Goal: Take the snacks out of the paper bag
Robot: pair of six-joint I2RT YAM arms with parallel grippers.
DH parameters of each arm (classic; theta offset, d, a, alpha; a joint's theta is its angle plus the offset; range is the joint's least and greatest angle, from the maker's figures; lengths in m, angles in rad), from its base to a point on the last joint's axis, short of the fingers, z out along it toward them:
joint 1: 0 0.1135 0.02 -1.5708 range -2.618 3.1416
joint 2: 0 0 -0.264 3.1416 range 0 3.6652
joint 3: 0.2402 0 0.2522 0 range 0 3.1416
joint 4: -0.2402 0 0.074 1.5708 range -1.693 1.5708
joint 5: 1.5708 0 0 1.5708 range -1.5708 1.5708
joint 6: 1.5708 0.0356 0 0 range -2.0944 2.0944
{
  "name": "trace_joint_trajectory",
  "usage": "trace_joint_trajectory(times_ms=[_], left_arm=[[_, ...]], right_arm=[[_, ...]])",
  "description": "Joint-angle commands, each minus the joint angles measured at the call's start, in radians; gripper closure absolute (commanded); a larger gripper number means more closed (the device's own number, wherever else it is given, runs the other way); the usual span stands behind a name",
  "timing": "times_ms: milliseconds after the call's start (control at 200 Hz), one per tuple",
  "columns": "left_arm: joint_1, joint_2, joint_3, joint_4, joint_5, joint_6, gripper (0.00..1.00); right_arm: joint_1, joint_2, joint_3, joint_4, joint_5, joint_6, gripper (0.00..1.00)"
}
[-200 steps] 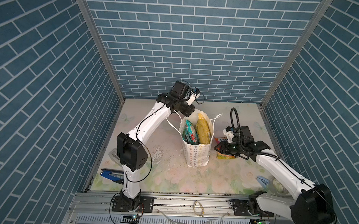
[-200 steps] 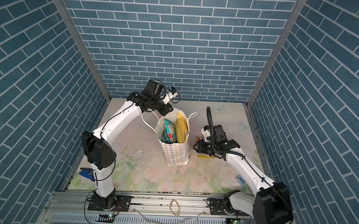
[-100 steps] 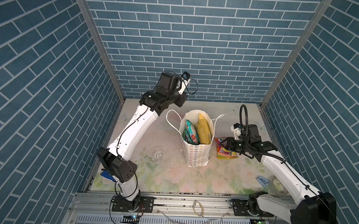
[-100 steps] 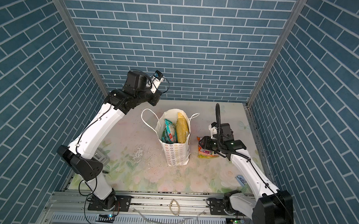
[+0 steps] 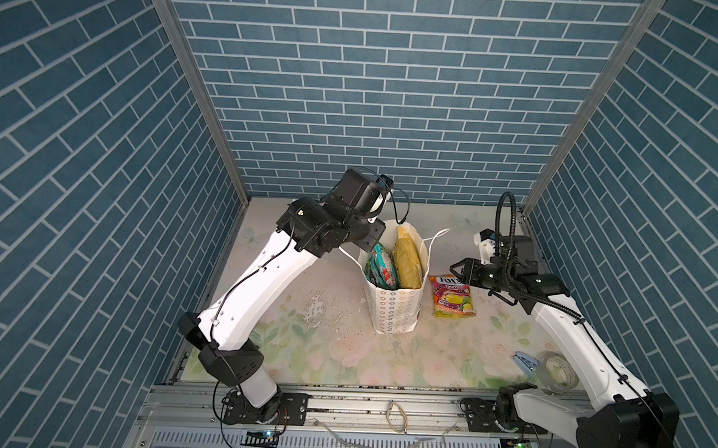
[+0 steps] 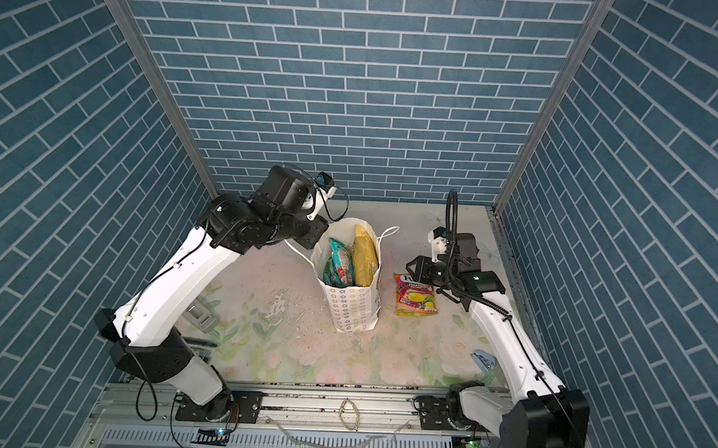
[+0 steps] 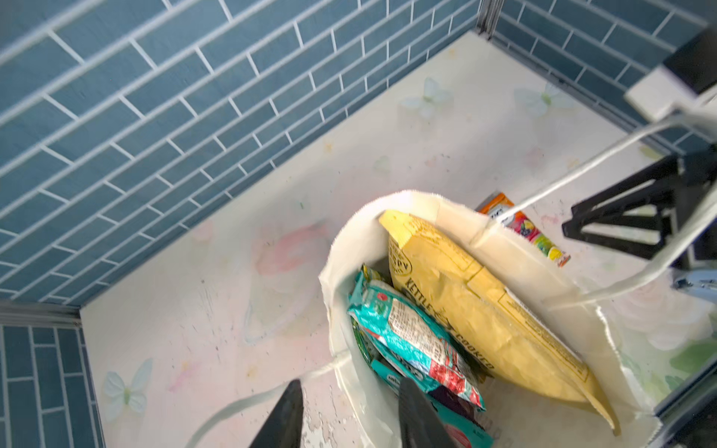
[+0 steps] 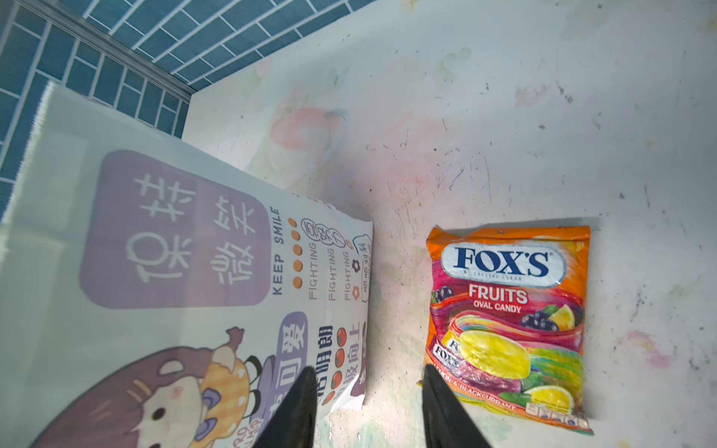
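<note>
The paper bag (image 5: 393, 314) (image 6: 353, 308) stands upright mid-table with its mouth open. Of the snacks, a yellow chips bag (image 5: 407, 260) (image 7: 485, 306) and teal pouches (image 5: 382, 269) (image 7: 411, 341) stand inside it. An orange FOX'S pouch (image 5: 453, 298) (image 6: 415, 296) (image 8: 508, 310) lies flat on the table right of the bag. My left gripper (image 5: 367, 238) (image 7: 351, 391) is open and hovers above the bag. My right gripper (image 5: 457, 271) (image 8: 368, 388) hangs open and empty between the bag's printed side (image 8: 186, 248) and the orange pouch.
A blue clip (image 5: 525, 361) (image 6: 484, 359) and a clear tape roll (image 5: 557, 369) lie at the front right. A grey object (image 6: 199, 314) sits under the left arm. The bag's cord handles (image 5: 436, 236) (image 7: 582, 166) stick out sideways. Brick walls enclose three sides.
My left arm lifted back from the bag, then returned above it with the jaws wider apart. My right gripper drew back rightward, leaving the orange pouch on the table.
</note>
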Motion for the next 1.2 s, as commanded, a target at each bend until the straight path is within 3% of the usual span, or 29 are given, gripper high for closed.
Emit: trace_joint_trajectory(times_ms=[0,235,480,765,940,1195], left_arm=[[-0.018,0.014,-0.041,-0.036,-0.013,-0.108,0.58],[-0.026,0.138,0.043,-0.066,-0.056,-0.155,0.57],[-0.016,0.264,0.149,-0.148,-0.085,-0.188,0.49],[0.011,0.268,0.090,-0.149,-0.063,-0.228,0.53],[0.042,0.257,0.024,-0.083,0.024,-0.237,0.54],[0.061,0.260,-0.003,-0.032,0.059,-0.239,0.57]], right_arm=[[-0.016,0.010,0.038,-0.014,-0.009,-0.053,0.55],[-0.028,-0.005,0.060,-0.020,-0.009,-0.063,0.55],[-0.033,-0.030,0.052,-0.020,-0.005,-0.068,0.55],[-0.038,-0.038,0.035,-0.009,-0.006,-0.078,0.55],[-0.039,-0.039,0.029,-0.005,-0.008,-0.078,0.55],[-0.040,-0.043,0.019,0.006,-0.015,-0.079,0.55]])
